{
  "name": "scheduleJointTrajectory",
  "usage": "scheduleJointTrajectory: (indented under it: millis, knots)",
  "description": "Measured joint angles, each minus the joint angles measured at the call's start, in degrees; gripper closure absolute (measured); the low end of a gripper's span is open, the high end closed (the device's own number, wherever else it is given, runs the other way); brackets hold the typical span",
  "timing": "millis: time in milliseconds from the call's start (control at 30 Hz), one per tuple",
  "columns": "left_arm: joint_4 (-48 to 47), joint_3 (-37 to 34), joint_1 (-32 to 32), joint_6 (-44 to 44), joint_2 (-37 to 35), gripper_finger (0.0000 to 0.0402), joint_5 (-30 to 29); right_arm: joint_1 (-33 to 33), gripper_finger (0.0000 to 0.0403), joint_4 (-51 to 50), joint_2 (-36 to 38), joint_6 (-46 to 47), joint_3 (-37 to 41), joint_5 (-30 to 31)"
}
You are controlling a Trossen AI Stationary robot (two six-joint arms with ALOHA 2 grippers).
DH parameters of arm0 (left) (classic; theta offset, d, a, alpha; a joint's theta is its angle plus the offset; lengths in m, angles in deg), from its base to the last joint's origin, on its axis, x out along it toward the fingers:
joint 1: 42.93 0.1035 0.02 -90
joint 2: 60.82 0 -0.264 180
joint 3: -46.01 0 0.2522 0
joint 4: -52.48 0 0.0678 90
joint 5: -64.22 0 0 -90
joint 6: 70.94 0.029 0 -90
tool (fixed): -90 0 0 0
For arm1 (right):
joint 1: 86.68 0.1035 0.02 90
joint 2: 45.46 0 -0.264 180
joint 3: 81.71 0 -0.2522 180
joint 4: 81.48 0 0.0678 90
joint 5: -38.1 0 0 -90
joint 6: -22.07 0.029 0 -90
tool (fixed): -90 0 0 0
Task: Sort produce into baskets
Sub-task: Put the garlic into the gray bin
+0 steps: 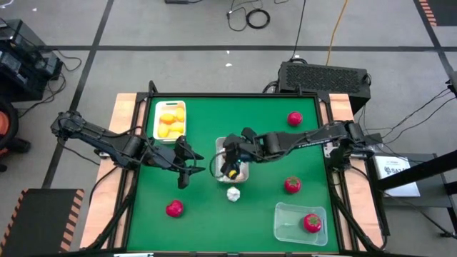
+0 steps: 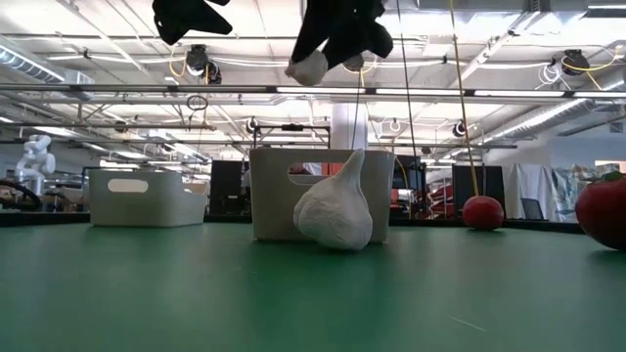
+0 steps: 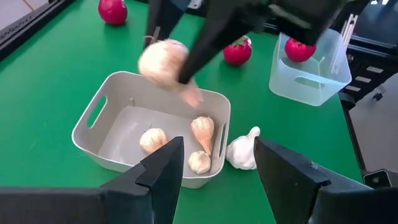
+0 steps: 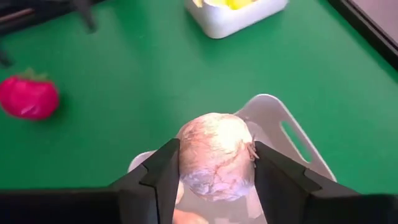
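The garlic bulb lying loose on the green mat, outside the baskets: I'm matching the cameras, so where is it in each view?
High view: loose garlic bulb on the mat just below the middle basket.
Low view: loose bulb centre, in front of that basket.
Left wrist view: it lies beside the basket's wall.
Right wrist view: not in it; only the bulb held in the right gripper.
Shared landmark: the middle basket.

A grey floor point(image 1: 178, 28) crossed by dark tape lines surrounds the green counter point(image 1: 207, 221), with loose black cables point(image 1: 250, 16) lying on it and a black vented box point(image 1: 325, 75) just behind the counter. In the low view, long ceiling light strips point(image 2: 509, 49) run under an open ceiling of pipes and beams.
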Motion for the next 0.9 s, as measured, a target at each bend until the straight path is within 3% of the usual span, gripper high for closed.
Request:
scheduleJointTrajectory:
  millis: [300,733,900]
  knots:
    - [0.07,0.0,-0.12,-3.58,0.0,0.0198,-2.66,-2.44,0.0225,-2.24,-0.01,-0.62,0.0,-1.67]
    - [0.77,0.0,-0.12,-15.33,0.0,0.0198,-10.01,-4.21,0.01,-7.8,-0.02,-7.59,0.02,-1.94]
    - [0.06,0.0,-0.1,-10.99,0.0,0.0198,-7.34,-3.26,0.009,-8.19,0.0,-1.57,0.02,-11.24]
